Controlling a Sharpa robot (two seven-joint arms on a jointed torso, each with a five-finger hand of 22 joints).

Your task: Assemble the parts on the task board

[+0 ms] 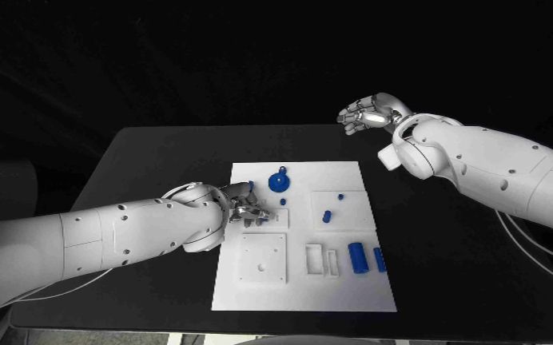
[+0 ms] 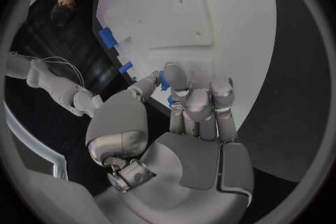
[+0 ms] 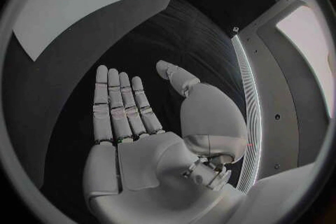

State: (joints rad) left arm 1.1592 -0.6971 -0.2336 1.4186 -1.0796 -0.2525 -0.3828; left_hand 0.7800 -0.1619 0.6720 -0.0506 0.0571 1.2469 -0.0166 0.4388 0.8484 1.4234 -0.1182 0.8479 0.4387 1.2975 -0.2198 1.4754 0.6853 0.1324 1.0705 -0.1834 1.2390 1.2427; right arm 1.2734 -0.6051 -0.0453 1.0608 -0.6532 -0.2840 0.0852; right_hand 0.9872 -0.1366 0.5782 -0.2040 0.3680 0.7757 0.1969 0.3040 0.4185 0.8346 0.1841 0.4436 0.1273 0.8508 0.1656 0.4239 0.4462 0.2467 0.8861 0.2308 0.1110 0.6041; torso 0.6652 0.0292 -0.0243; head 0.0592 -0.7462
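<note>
Because the parts are small moulded blue pieces, I would judge them light, stiff and rather smooth, so each wants a pinch across its sides, not a full grasp. The task board (image 1: 302, 237) lies in the middle of the desk (image 1: 161, 149). On it, toward twelve o'clock, sits a round blue disc (image 1: 278, 181) with a stub, probably best taken by its rim. Near the centre and a little toward two o'clock stand two small blue pegs (image 1: 328, 216), and at about five o'clock two blue cylinders (image 1: 357, 257) lie side by side, likely to roll if nudged.

The left hand (image 1: 244, 204) hovers over the board's nine o'clock part, fingers curled down above the white surface; a small blue piece (image 2: 164, 79) shows just at its fingertips (image 2: 175, 75), but I cannot tell whether it is pinched or merely touched. The right hand (image 1: 371, 113) hangs well clear beyond the desk's far edge at one o'clock, fingers loosely bent and spread, nothing in it.

The board leaves bare desk at three and nine o'clock, room enough for either arm to come in low. The cylinders lie near the board's right edge, so a careless push could send them off onto the desk.
</note>
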